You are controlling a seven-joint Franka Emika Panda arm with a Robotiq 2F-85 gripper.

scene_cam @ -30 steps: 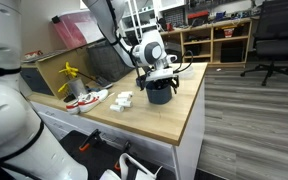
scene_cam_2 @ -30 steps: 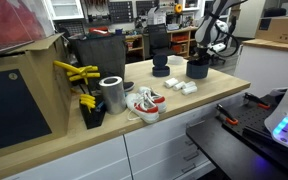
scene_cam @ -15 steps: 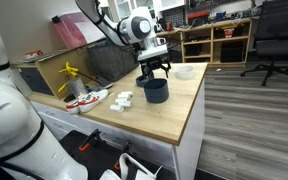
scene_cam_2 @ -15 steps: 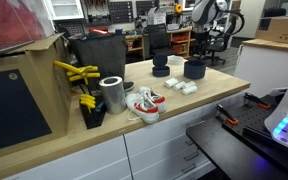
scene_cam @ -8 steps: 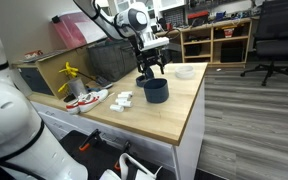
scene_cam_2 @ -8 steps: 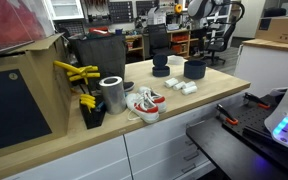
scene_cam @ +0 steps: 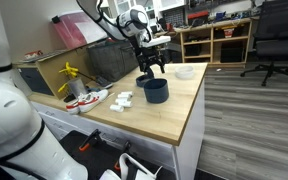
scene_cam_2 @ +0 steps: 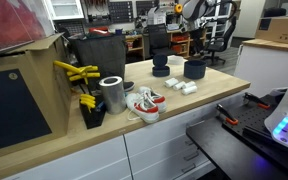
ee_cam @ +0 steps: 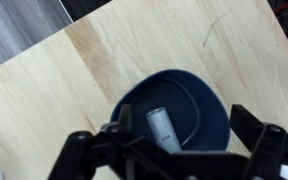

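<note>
- One claw (scene_cam: 154, 66) hangs above the worktop (scene_cam: 174, 118). Its two fingers (ee_cam: 76, 150) are spread wide and have hold of nothing.
- One dark blue bowl (scene_cam: 156, 90) stands on the worktop right under the claw, clear of the fingertips. In the wrist view its rim (ee_cam: 209, 100) lies between the two fingers.
- One small white cylinder (ee_cam: 161, 128) lies inside the dark blue bowl, near the middle. Only the wrist view shows it.
- One white dish (scene_cam: 185, 72) sits near the far edge of the worktop, just beyond the dark blue bowl and apart from it.
- One dark stacked piece (scene_cam_2: 161, 68) stands beside the dark blue bowl, a little apart from it.
- A small cluster of white pieces (scene_cam_2: 181, 87) lies on the wood close to the dark blue bowl. They are too small to count surely.
- Two red-and-white shoes (scene_cam_2: 144, 103) lie side by side, well apart from the claw.
- One metal can (scene_cam_2: 112, 94) stands upright just beside the shoes.
- One black cup (scene_cam_2: 92, 113) with yellow-handled tools in it stands next to the can.
- One yellow tool (scene_cam_2: 77, 71) rests behind the can, against a dark box.
- Nothing lies between the claw and the dark blue bowl, and the bowl's open top faces the claw.
</note>
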